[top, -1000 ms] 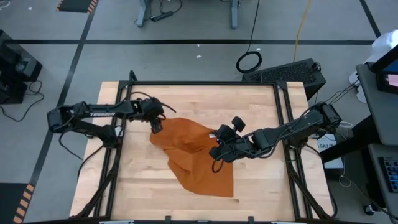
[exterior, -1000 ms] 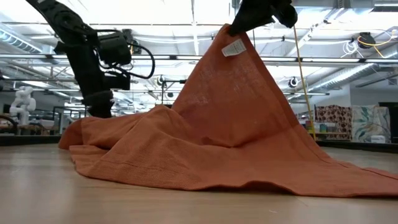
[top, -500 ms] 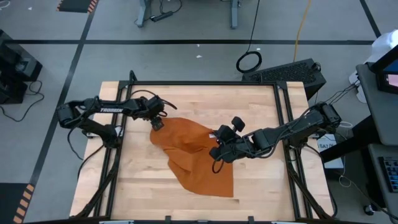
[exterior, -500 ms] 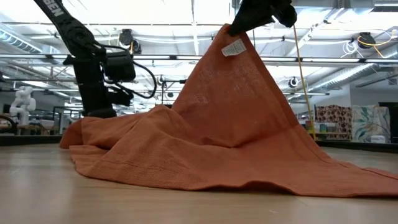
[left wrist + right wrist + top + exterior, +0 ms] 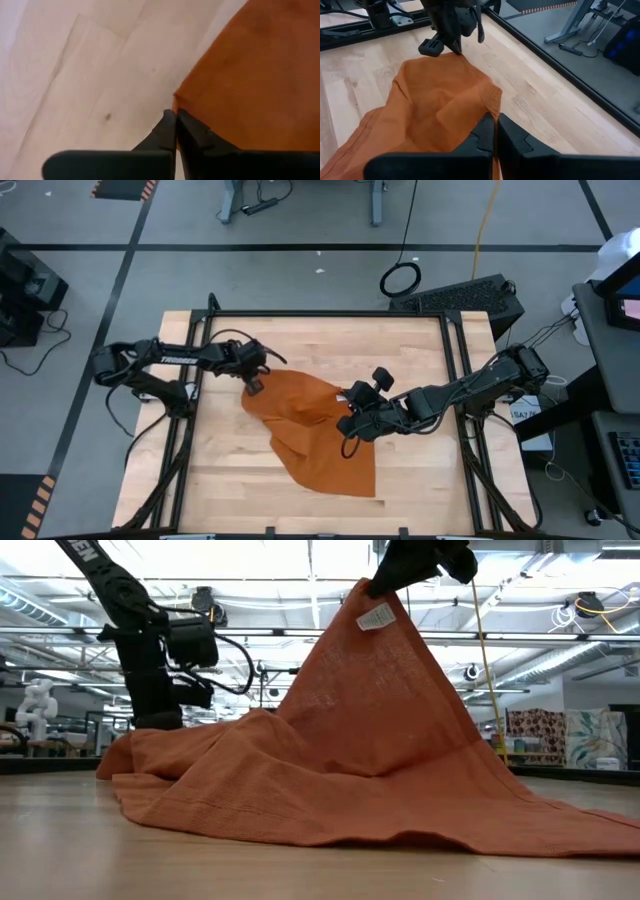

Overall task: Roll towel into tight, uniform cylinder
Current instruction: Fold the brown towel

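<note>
The towel [image 5: 310,430] is spread in loose folds over the middle of the wooden table [image 5: 420,350], with one part drawn up into a peak. That peak is held by the right gripper [image 5: 350,420], whose fingers [image 5: 485,131] are pressed together on a hemmed edge of the cloth. In the low view the right gripper [image 5: 385,585] is seen well above the tabletop, and the fabric hangs away beneath it like a tent, with a small white tag [image 5: 375,617] just under the grip. From that raised point the cloth slopes down on every side; its longest stretch runs away from the gripper toward the near edge of the table, where it lies flat.

The left gripper [image 5: 254,385] is set down at the corner of the towel farthest from the right gripper — the corner toward the table's left side. Its fingers [image 5: 167,131] are seen closed, tip against tip, right at the point of that corner [image 5: 176,96]. Whether any cloth is pinched between them cannot be told; the fabric lies touching or just beside the tips, with bare wood on the other side. In the right wrist view the left gripper [image 5: 445,47] is seen at the far corner of the towel [image 5: 440,100], low to the table.
</note>
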Action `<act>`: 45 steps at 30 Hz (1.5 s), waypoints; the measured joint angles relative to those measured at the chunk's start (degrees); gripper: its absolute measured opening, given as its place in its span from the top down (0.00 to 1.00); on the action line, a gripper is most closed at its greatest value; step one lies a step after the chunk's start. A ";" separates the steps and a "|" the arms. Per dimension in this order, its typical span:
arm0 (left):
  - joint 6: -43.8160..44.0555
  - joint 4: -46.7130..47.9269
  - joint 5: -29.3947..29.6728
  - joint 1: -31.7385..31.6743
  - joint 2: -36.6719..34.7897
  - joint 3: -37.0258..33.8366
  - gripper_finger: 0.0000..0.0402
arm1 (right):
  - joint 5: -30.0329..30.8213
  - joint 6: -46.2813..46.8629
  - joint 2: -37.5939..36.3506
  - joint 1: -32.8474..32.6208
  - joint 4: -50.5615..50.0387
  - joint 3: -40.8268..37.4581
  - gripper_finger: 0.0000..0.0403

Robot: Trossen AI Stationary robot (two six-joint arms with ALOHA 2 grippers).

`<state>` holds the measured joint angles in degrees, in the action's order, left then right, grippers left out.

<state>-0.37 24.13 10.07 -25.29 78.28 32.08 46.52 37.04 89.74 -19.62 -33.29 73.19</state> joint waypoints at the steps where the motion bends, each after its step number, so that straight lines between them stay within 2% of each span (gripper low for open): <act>1: 0.01 -0.01 0.00 0.43 -0.53 0.00 0.97 | 0.04 0.00 0.19 0.00 0.04 0.00 0.99; 5: 1.54 2.35 0.09 2.65 -3.99 0.00 0.98 | 0.04 0.15 1.90 0.00 0.04 0.00 0.99; 10: 4.16 5.14 0.13 6.67 -11.78 0.00 0.99 | 1.04 1.78 5.35 0.01 0.11 0.00 0.99; 16: 3.22 5.20 0.13 9.49 -23.00 1.35 0.99 | 10.41 2.12 6.75 2.28 -2.20 0.00 0.99; 21: 3.02 3.93 0.22 10.82 -31.25 4.69 1.00 | 12.31 -1.87 5.50 6.28 -2.52 0.33 0.99; 27: 2.87 0.42 -5.74 14.01 -39.46 11.15 1.00 | 11.64 -8.51 3.42 7.04 -1.96 4.77 0.99; 33: 1.30 -1.63 -16.15 18.92 -42.45 19.04 1.00 | 11.69 -15.19 1.79 1.05 -1.00 14.23 1.00; 35: 1.35 -3.10 -17.17 20.84 -42.49 21.06 1.00 | 12.12 -17.38 1.80 -1.46 -0.07 17.55 1.00; 38: 1.10 -3.27 -16.63 23.51 -41.91 24.56 1.00 | 12.92 -19.37 1.79 -4.76 2.04 22.03 1.00; 43: -0.19 -2.46 -8.95 26.37 -38.99 30.71 1.00 | 21.30 -23.98 1.81 -8.84 2.26 29.01 1.00; 45: -0.64 -1.83 -7.17 27.19 -36.92 33.68 1.00 | 22.90 -27.30 1.81 -9.58 1.99 32.17 1.00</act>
<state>-1.01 22.30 2.90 1.90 41.36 65.76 69.42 9.73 91.55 -29.19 -31.31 105.36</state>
